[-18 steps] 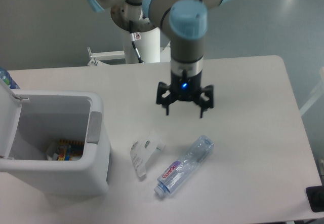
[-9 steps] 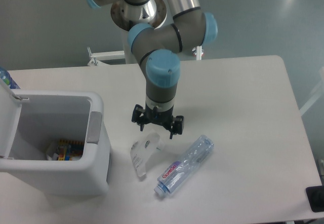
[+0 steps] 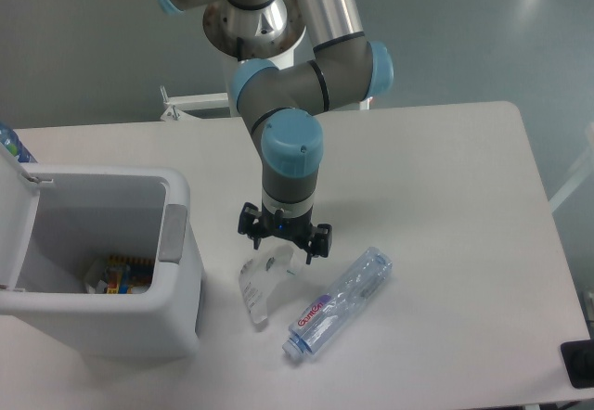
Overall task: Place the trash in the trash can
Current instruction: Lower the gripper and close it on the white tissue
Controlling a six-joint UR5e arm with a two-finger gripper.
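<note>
At the centre of the frame, the tool [image 3: 283,243] hangs directly over the upper end of the clear plastic packaging piece [image 3: 263,284], fingers pointing down and spread apart with nothing between them. The spread stance straddles the raised edge of the packaging, which suggests a top-down grasp in preparation; whether the fingertips already touch the plastic cannot be determined.

The packaging piece lies flat on the white desk [image 3: 445,178], just right of the trash can [image 3: 102,262]. The plastic bottle [image 3: 336,304] lies on its side lower right of the packaging, near it but apart, cap end towards the lower left and label facing up. Neither item is in the bin yet.

The trash can occupies the lower left of the frame. Its lid [image 3: 17,220] stands tilted open at the left edge, leaving the mouth exposed for a drop from above. A grey tab [image 3: 174,234] sits on the rim nearest the tool. Some coloured items [image 3: 119,275] already lie at the bottom.

Judgement: the packaging is thin and flexible, so a closing grip may deform it or let it slip.
</note>
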